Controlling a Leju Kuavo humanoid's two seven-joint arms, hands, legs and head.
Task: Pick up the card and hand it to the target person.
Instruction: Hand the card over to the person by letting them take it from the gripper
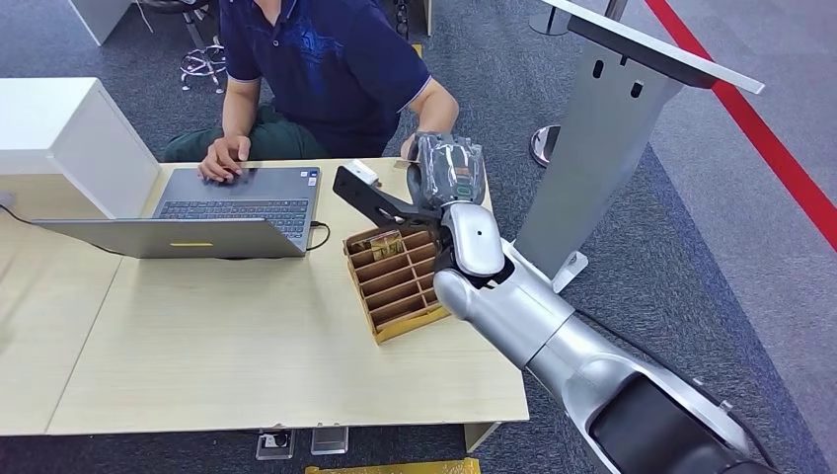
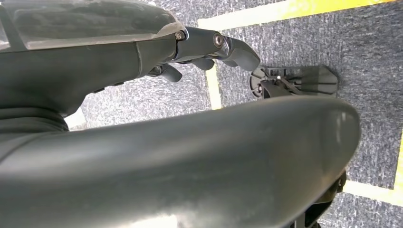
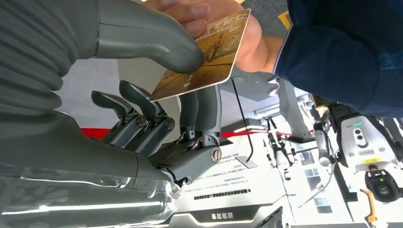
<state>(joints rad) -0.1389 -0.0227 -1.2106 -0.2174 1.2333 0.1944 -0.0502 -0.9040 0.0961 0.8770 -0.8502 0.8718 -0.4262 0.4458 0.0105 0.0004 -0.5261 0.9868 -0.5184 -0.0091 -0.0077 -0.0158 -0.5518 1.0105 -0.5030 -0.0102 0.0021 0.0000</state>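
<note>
A tan picture card point(image 3: 204, 57) is pinched between the thumb and fingers of my right hand point(image 3: 142, 95). That hand point(image 1: 449, 170) is raised past the table's far edge, in front of a seated person in a dark blue shirt point(image 1: 326, 59). The person's hand point(image 3: 190, 12) grips the card's far edge, so both of us hold it. My left hand point(image 2: 204, 52) hangs over grey carpet with its fingers loose and nothing in them.
A slotted cardboard card holder point(image 1: 395, 281) sits on the wooden table point(image 1: 247, 355) under my right forearm. An open laptop point(image 1: 227, 212) lies to its left, with the person's other hand on it. A white box point(image 1: 69, 128) stands far left and a grey stand point(image 1: 602, 128) on the right.
</note>
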